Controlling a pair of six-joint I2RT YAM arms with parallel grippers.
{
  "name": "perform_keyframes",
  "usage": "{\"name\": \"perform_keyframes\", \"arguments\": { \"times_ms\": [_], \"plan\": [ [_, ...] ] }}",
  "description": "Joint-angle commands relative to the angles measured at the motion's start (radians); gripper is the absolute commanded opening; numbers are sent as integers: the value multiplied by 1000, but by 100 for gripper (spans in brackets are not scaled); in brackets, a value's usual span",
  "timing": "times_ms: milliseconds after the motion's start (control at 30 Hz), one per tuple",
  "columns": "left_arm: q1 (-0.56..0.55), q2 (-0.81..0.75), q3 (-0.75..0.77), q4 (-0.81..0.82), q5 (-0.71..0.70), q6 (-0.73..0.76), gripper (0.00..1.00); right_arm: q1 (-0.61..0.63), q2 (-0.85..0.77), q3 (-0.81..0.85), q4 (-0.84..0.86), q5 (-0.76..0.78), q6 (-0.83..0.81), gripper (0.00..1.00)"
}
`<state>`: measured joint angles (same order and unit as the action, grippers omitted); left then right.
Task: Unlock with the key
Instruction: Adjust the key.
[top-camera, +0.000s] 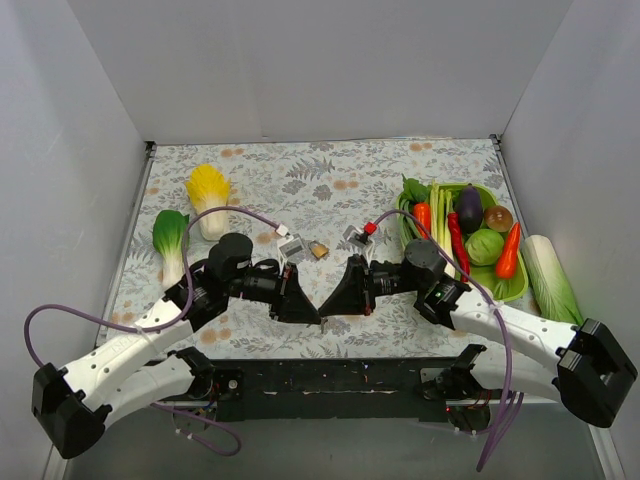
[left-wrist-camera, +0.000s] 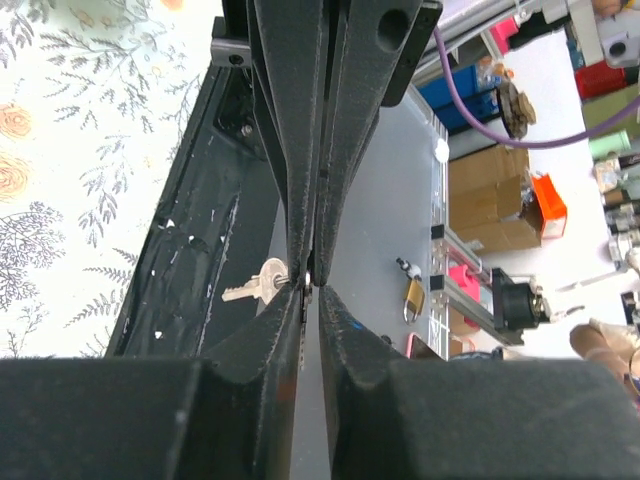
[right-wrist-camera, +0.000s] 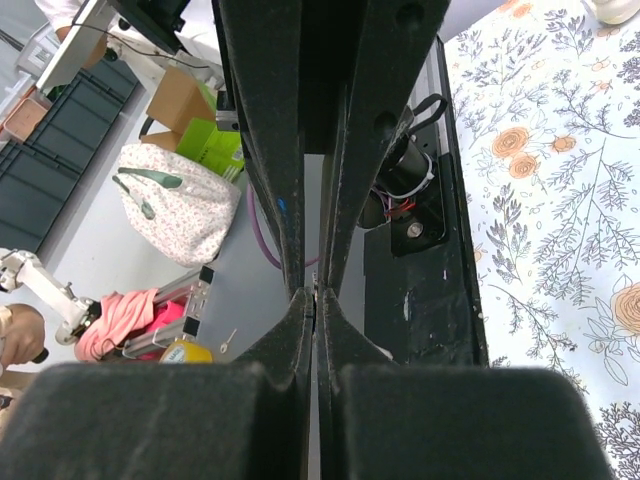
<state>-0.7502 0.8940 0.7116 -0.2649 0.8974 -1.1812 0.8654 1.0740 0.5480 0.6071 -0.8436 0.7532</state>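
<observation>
My two grippers meet tip to tip above the table's near middle. The left gripper (top-camera: 314, 312) (left-wrist-camera: 312, 285) is opening around a silver key seen edge-on between its jaws. A second silver key (left-wrist-camera: 252, 285) sticks out to the left of its tips. The right gripper (top-camera: 330, 306) (right-wrist-camera: 316, 292) is shut on the same thin metal from the opposite side. Its black fingers (left-wrist-camera: 300, 150) fill the top of the left wrist view. A small brass padlock (top-camera: 318, 250) lies on the floral mat behind the grippers, apart from both.
A green tray (top-camera: 478, 287) of vegetables sits at the right, with a pale green-white vegetable (top-camera: 548, 275) beside it. A napa cabbage (top-camera: 208, 190) and a bok choy (top-camera: 170, 240) lie at the left. Small silver parts (top-camera: 357, 236) of the grippers show near the padlock. A black rail (top-camera: 330, 375) runs along the near edge.
</observation>
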Motion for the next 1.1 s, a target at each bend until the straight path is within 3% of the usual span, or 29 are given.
{"name": "perform_keyframes", "arguments": {
  "times_ms": [0,33,67,100,167,267,367,567,1067],
  "plan": [
    [0,-64,-14,75,-84,-34,19,7,-29,0,59,20,8,1],
    [0,-69,-15,76,-86,-35,22,9,-32,-5,57,35,6,1],
    [0,-70,-21,79,-89,-38,38,7,-43,-11,57,44,6,1],
    [0,-75,-26,79,-95,-46,45,7,-49,-14,56,52,5,1],
    [0,-87,-47,96,-95,-57,51,7,-63,-16,51,74,5,1],
    [0,-99,-72,115,-91,-78,52,6,-81,-26,51,106,5,1],
    [0,-115,-95,124,-89,-93,47,1,-97,-31,45,129,3,1],
    [0,-153,-110,135,-130,-107,25,-3,-97,-36,46,136,6,1],
    [0,-165,-118,148,-158,-112,15,-3,-91,-40,54,135,12,1]
  ]
}}
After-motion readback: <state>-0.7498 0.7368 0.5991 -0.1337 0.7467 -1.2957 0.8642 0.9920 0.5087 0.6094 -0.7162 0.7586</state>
